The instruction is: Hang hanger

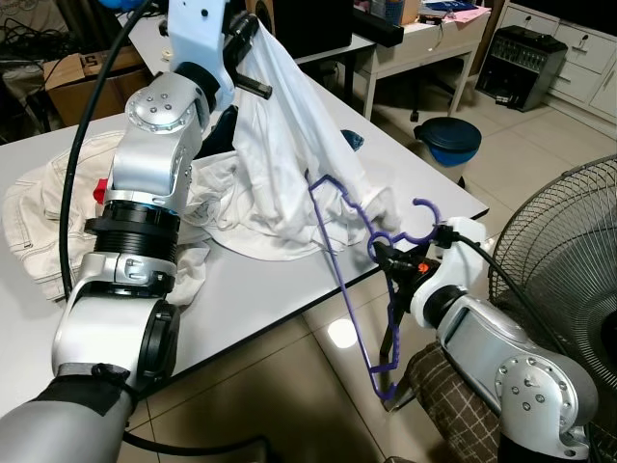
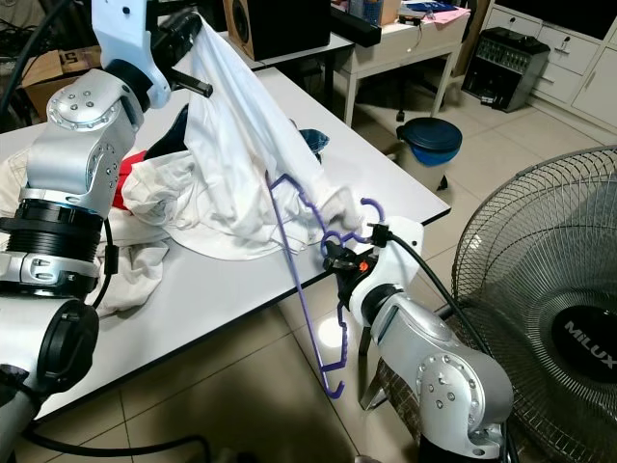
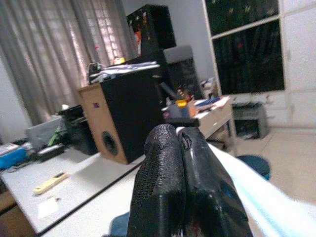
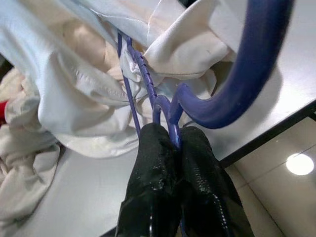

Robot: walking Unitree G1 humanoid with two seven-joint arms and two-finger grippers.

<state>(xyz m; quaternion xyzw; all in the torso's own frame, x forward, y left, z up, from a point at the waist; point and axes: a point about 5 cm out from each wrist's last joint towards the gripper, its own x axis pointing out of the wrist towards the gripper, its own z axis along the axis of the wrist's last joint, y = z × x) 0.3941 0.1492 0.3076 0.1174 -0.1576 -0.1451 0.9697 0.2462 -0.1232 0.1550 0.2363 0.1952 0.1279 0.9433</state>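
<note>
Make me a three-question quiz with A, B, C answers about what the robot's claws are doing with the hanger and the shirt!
1. Where is the right claw gripping the hanger?
A. just below its hook
B. at its bottom bar
C. nowhere

2. What colour is the hanger?
A. red
B. purple
C. green

3. What is the left claw doing?
A. hanging idle
B. pushing the fan
C. holding the white shirt up above the table

Answers: 1 A, the black fingers pinch the neck under the hook. 2 B, its wire looks purple. 3 C, the shirt drapes down from the raised claw.
</note>
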